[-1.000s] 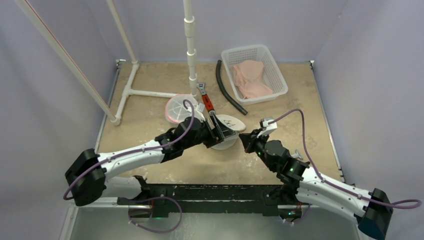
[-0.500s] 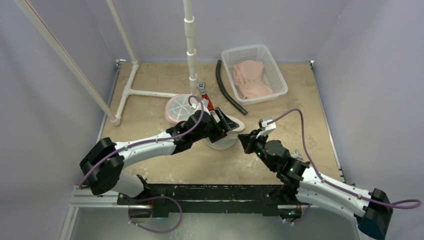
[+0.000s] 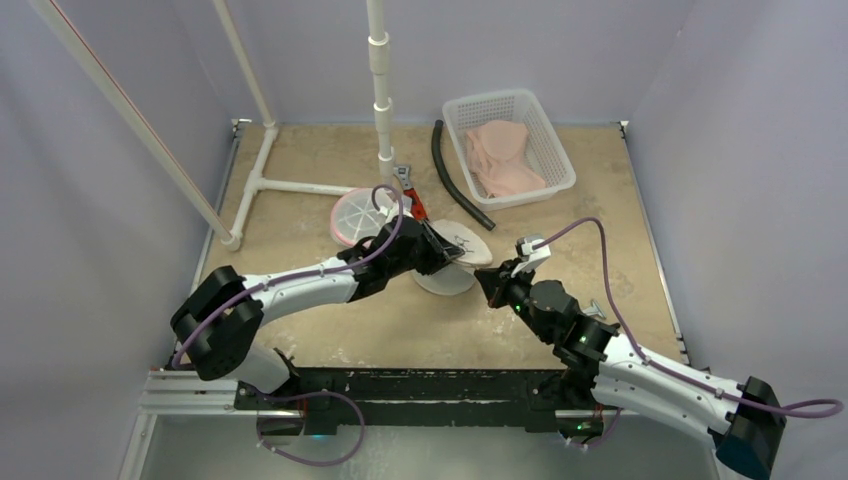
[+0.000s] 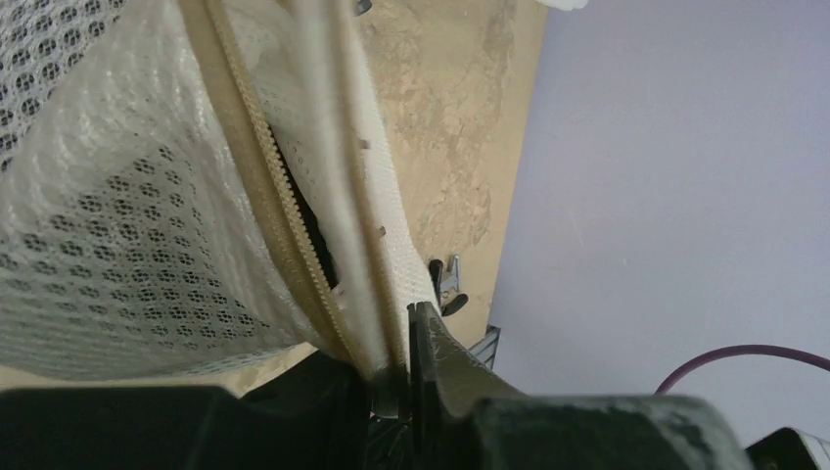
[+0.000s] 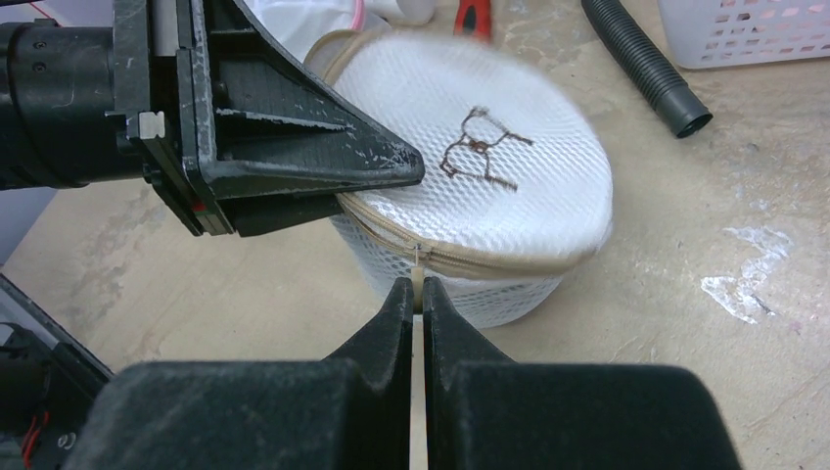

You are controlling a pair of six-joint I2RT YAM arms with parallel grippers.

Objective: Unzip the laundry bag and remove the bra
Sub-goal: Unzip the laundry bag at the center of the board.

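Laundry bag (image 3: 452,272): round white mesh drum at the centre of the top view, light, soft and easily crushed, best held by the stiffer zip (image 5: 470,259) seam. No real long axis; flat top faces up, zip circles the rim. Left gripper (image 5: 416,171) clamps that rim; right gripper (image 5: 412,290) is pinched closed just below the zip, possibly on its pull tab.

The laundry bag (image 5: 509,186) is white open-mesh cloth edged with beige woven zipper tape (image 4: 266,166), the table (image 3: 300,150) rough, matt and sandy, the basket (image 3: 500,97) white plastic lattice, the hose (image 5: 636,61) ribbed black, and the left gripper (image 5: 416,174) scuffed matt black plastic.
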